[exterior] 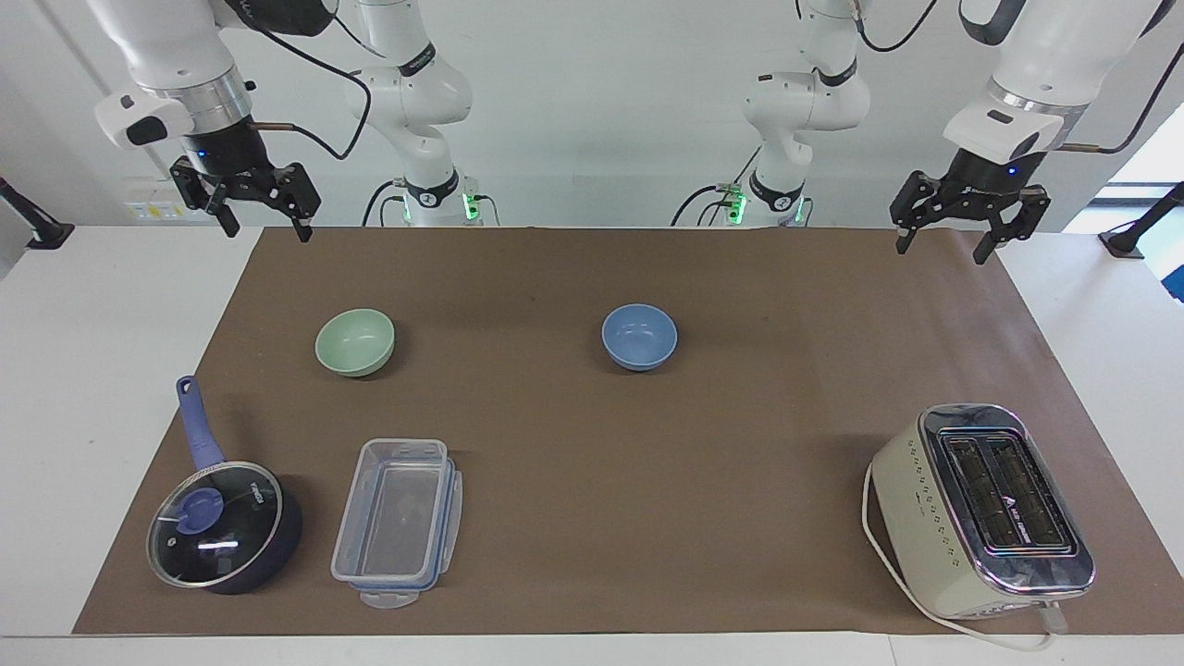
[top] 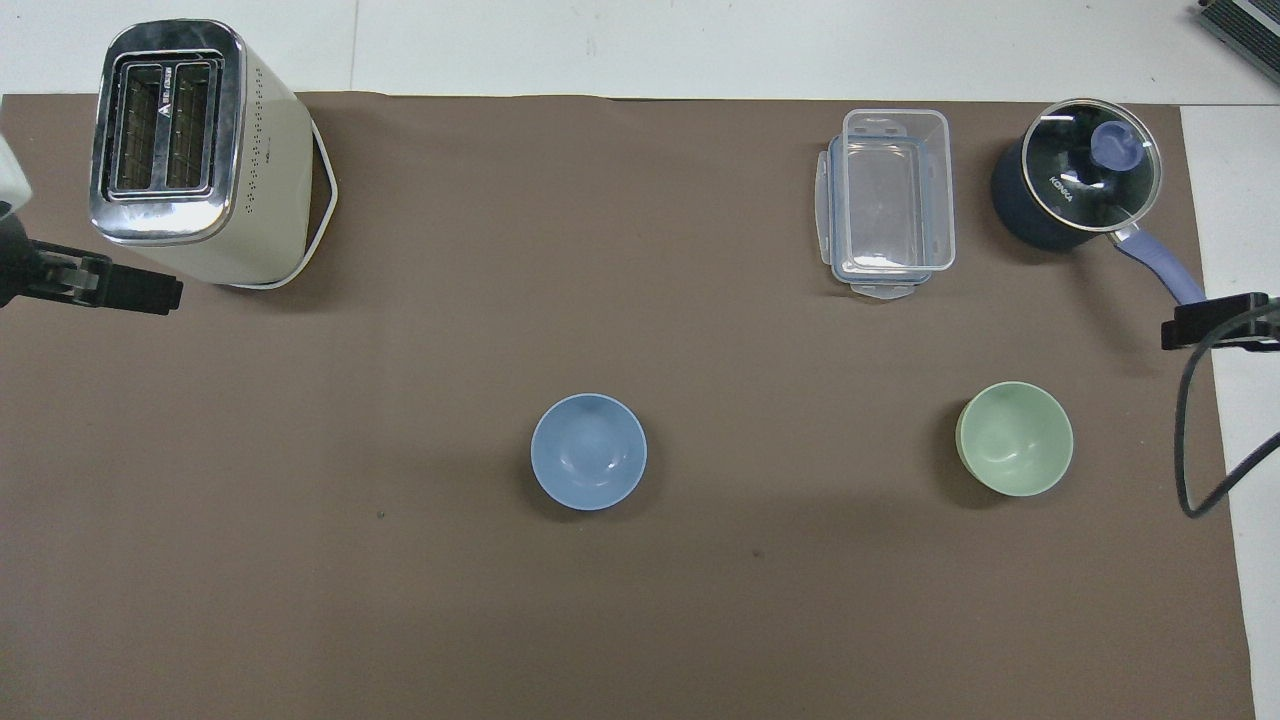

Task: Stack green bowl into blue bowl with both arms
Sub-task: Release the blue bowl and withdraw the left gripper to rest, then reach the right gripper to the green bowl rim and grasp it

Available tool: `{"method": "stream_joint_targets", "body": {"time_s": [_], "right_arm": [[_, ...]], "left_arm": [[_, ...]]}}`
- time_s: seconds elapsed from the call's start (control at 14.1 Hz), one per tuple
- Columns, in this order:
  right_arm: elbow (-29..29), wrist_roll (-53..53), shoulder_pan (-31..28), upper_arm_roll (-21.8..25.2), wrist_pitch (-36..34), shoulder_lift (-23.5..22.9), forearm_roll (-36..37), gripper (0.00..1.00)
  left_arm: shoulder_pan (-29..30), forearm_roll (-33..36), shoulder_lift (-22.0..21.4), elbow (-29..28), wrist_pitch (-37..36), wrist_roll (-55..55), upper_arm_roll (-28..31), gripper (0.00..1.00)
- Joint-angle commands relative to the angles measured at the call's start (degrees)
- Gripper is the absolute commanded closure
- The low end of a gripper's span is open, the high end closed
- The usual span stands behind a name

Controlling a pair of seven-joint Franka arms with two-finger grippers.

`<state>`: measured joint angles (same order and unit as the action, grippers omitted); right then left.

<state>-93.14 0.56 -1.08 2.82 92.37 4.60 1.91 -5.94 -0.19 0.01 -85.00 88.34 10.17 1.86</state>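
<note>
The green bowl (exterior: 355, 342) (top: 1014, 438) stands upright and empty on the brown mat toward the right arm's end. The blue bowl (exterior: 639, 337) (top: 588, 451) stands upright and empty near the middle of the mat, well apart from the green one. My left gripper (exterior: 943, 245) (top: 120, 290) is open and empty, raised over the mat's edge at the left arm's end. My right gripper (exterior: 264, 227) (top: 1210, 325) is open and empty, raised over the mat's edge at the right arm's end, where it waits.
A cream toaster (exterior: 980, 509) (top: 190, 150) stands farther from the robots at the left arm's end. A clear plastic container (exterior: 398, 523) (top: 890, 200) and a dark blue lidded saucepan (exterior: 222, 523) (top: 1075, 185) stand farther from the robots than the green bowl.
</note>
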Motion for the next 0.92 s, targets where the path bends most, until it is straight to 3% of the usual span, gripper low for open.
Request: {"method": "stream_joint_targets", "body": {"time_s": [0.0,0.28,0.57,0.85], "right_arm": [[-1.08,-0.12,-0.24,-0.27,1.15,0.59,0.46,0.0],[-3.18,-0.47,-0.59,-0.01,2.1,0.5,-0.15,0.0],[-13.27,-4.06,-1.82,0.17,12.1,-0.37,-1.12,0.0],[-20.49,-8.82,-3.84,0.17,23.18,-6.25,-1.12,0.0]], "left_arm": [[1.1,1.07,1.75,2.82,-3.34,0.64,-0.54,0.0],[1.89,0.98,0.7,1.42,-3.87,0.64,-0.72,0.0],[1.98,0.98,-0.8,-0.35,-4.05,0.38,-0.72,0.0],[1.89,0.98,-0.71,-0.35,-4.05,0.38,-0.72,0.0]]}}
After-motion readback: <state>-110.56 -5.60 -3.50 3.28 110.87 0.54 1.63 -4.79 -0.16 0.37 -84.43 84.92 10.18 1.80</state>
